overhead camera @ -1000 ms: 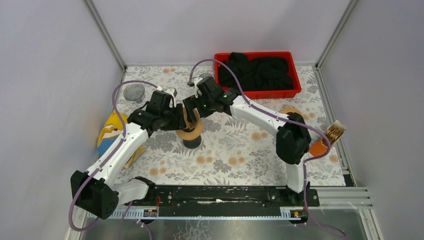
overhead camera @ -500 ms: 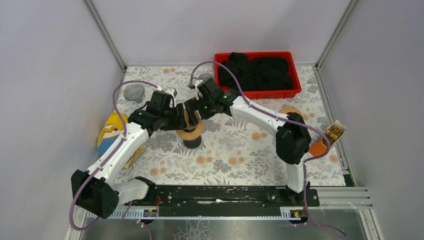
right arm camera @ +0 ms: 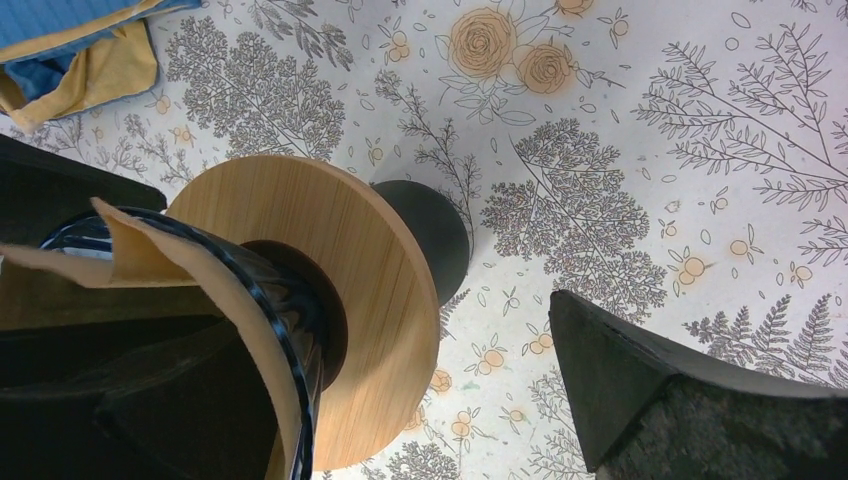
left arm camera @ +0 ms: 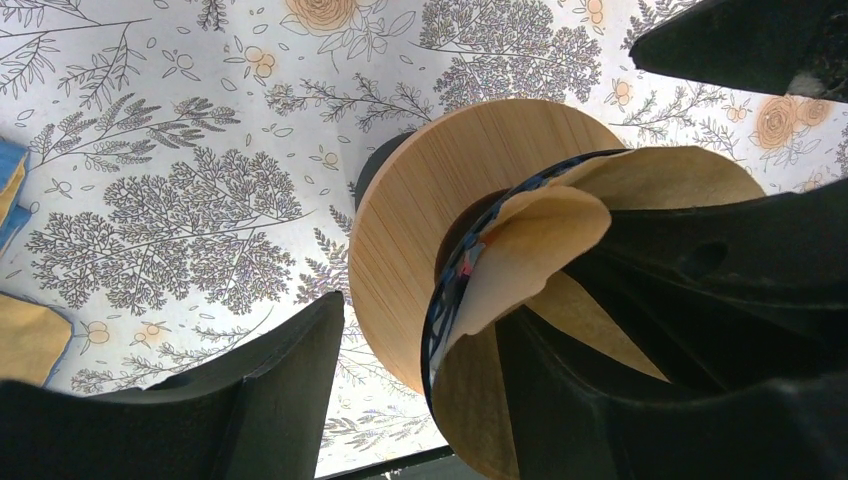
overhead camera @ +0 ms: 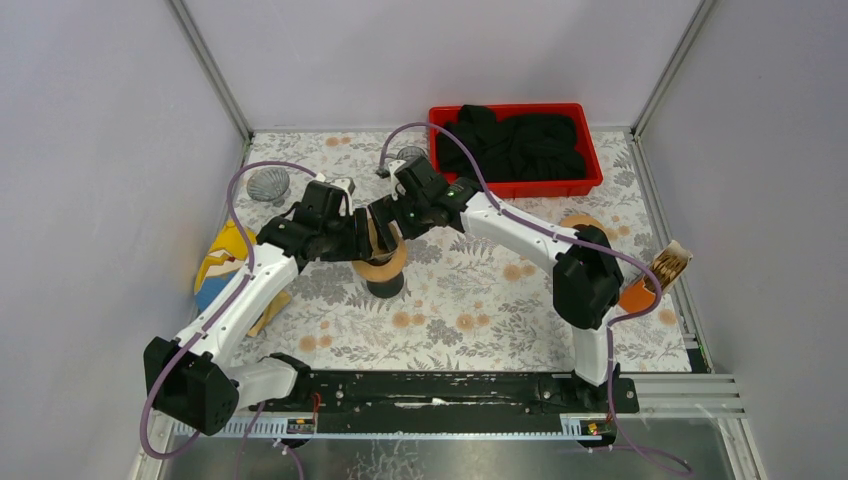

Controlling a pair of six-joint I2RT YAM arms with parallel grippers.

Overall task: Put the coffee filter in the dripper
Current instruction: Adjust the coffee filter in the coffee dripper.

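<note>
The dripper [overhead camera: 381, 264] stands mid-table: a glass cone with a round wooden collar [left arm camera: 410, 230] on a black base. The brown paper coffee filter [left arm camera: 545, 245] sits in the cone, its top edge folded and crumpled above the rim; it also shows in the right wrist view [right arm camera: 135, 258]. My left gripper [overhead camera: 366, 240] is open, with one finger inside the filter and the other outside the collar [left arm camera: 430, 335]. My right gripper [overhead camera: 390, 226] is open and straddles the opposite rim the same way [right arm camera: 385, 335].
A red bin [overhead camera: 590, 170] of black cloth stands at the back. A blue and yellow cloth [overhead camera: 222, 262] lies at the left, a clear glass piece [overhead camera: 268, 183] at the back left. A filter holder [overhead camera: 672, 264] and orange items [overhead camera: 638, 293] are at the right edge.
</note>
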